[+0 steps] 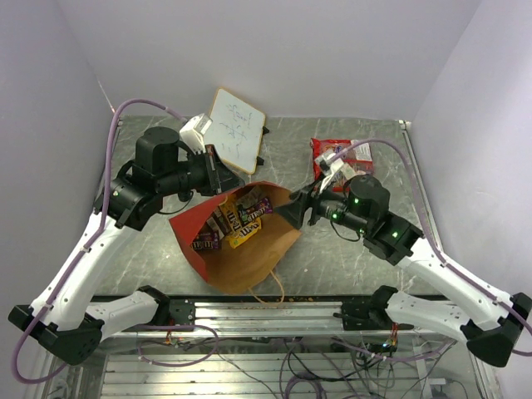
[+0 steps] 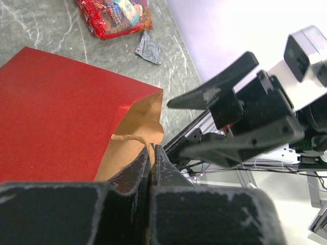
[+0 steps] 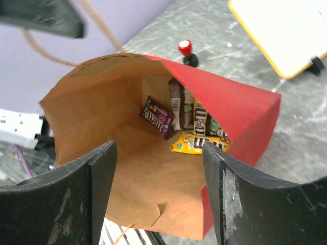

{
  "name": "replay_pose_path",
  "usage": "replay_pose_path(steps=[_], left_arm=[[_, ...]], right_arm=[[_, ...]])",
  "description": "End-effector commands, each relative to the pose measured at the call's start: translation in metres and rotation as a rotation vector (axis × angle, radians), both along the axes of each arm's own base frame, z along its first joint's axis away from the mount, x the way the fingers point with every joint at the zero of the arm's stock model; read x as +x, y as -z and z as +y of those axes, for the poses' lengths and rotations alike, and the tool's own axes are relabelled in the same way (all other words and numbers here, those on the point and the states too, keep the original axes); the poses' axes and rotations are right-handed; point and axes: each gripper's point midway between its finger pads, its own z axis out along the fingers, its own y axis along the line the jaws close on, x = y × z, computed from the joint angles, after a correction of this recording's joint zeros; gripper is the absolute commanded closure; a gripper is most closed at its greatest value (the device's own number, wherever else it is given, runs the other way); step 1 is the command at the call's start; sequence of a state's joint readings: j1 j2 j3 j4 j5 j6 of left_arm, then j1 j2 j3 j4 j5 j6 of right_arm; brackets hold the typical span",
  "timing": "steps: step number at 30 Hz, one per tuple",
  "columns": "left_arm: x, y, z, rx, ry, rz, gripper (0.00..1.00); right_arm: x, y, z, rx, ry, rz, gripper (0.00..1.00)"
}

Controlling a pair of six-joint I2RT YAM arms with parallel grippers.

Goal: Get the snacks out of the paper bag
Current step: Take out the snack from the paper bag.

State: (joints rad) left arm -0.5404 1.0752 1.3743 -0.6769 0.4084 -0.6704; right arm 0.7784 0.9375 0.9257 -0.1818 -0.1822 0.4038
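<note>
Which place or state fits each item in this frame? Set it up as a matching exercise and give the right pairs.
1. left pincer
2. right pincer
3. red candy bag
4. small packets

A. inside the paper bag
B. open, facing the bag's mouth
C. lying on the table, outside the bag
D. shut on the bag's handle

Pairs: 1-D, 2-B, 3-C, 4-A

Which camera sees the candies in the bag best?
Right wrist: it looks straight into the paper bag, packets close and clear. The top view shows them smaller; the left wrist view shows none inside.
</note>
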Motion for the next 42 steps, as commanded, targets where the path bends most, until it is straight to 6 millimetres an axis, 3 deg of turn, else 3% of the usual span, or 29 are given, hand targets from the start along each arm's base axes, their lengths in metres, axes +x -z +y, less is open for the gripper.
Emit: replay_pose_path(steps=[1,6,10,19,29,37,42], left_arm=[[0.000,-0.022,0.000,-0.034,-0.008,-0.057,0.93],[-0.001,-0.027,0.002,-0.049,-0.020,-0.063,0.93],[-0.002,-0.030,0.001,-0.065,-0.022,-0.060,0.93],[-0.003,-0.035,0.003,-0.067,-0.026,-0.068,0.93],[-0.003,-0.040,0.002,-0.061,-0.022,-0.074,0.93],[-0.004,-0.042,0.003,-0.062,-0.019,-0.081,0.93],[-0.005,-0.045,0.003,-0.064,-0.017,-0.085,0.93]], right_arm=[[-0.019,-0.024,0.023,-0.053,-0.135,-0.245,0.33],[-0.056,-0.004,0.064,-0.215,-0.358,-0.377,0.33],[-0.078,0.043,0.090,-0.430,-0.559,-0.472,0.32],[-0.048,0.116,0.121,-0.708,-0.605,-0.654,0.27],[-0.011,0.192,0.117,-0.973,-0.694,-0.832,0.23],[0.011,0.213,0.124,-0.938,-0.801,-0.789,0.25],[0.009,0.227,0.130,-0.936,-0.871,-0.775,0.25]])
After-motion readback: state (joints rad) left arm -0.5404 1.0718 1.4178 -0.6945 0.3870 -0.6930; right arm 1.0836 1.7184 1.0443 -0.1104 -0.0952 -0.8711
